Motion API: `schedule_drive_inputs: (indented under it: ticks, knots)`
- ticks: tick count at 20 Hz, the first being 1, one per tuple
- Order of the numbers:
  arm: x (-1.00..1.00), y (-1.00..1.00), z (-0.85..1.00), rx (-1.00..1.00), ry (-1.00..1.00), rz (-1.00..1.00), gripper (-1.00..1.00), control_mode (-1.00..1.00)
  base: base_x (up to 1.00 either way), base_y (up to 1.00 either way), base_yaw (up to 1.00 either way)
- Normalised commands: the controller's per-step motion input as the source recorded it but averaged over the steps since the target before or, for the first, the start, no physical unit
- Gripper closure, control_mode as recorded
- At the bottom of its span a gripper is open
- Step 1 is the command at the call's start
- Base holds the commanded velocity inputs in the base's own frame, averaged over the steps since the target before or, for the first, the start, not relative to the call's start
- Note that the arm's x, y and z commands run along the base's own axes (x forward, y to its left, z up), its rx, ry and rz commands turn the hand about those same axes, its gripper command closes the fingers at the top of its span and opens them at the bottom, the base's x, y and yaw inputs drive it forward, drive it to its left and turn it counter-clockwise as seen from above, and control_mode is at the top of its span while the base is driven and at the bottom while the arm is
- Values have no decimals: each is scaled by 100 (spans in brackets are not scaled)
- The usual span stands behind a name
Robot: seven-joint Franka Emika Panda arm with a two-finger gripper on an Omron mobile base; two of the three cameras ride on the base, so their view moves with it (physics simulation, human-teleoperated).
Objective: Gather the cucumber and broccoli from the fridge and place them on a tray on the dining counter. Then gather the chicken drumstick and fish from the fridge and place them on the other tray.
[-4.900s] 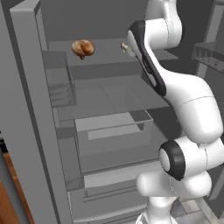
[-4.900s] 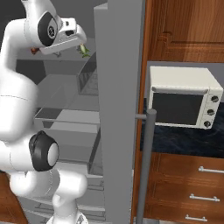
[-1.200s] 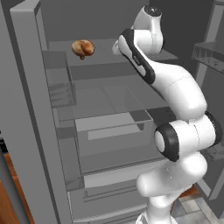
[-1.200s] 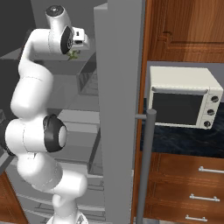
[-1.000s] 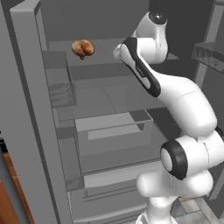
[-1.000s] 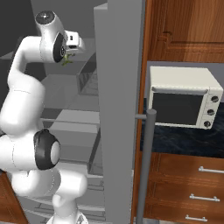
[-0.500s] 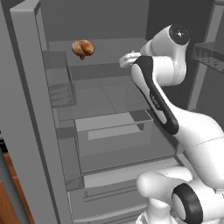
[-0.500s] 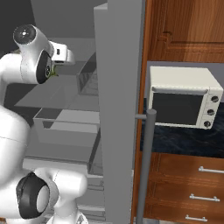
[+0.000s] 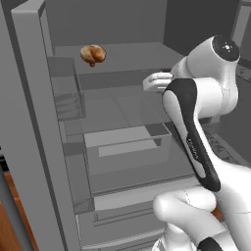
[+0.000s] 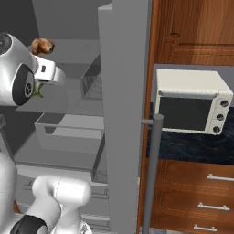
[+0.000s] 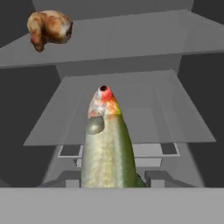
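You have the fish (image 11: 106, 144) in the hand (image 11: 108, 183): the jaws are closed partway on its body, and its head points up. A greenish sliver at the hand in the right base view (image 10: 37, 89) is probably that fish. The drumstick (image 9: 92, 53) lies near the left edge of the top shelf (image 9: 137, 54), well apart from the hand. Judging by that, you're carrying the fish out. Keep the grip steady, draw straight back clear of the shelf edges and the open door (image 10: 125, 114), and don't swing before the fish is outside. Keep it upright; the long body could slip if tilted.
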Motion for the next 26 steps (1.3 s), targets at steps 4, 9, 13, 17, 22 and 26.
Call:
schedule_drive_inputs:
  ticks: [4, 9, 13, 17, 22, 26]
  knots:
    - [-100, 0, -13, 0, 9, -3, 100, -100, 0, 0, 0]
    - [-100, 0, -12, 0, 8, -3, 100, -100, 0, 0, 0]
    - [-96, -3, 0, 0, 6, -1, 100, -100, 0, 0, 0]
    - [-81, -20, 0, 1, 4, 0, 100, -100, 0, 0, 0]
    - [-56, -32, 0, 3, 0, -2, 100, -100, 0, 0, 0]
    - [-1, 0, 0, 0, 0, -1, 100, -100, 0, 0, 0]
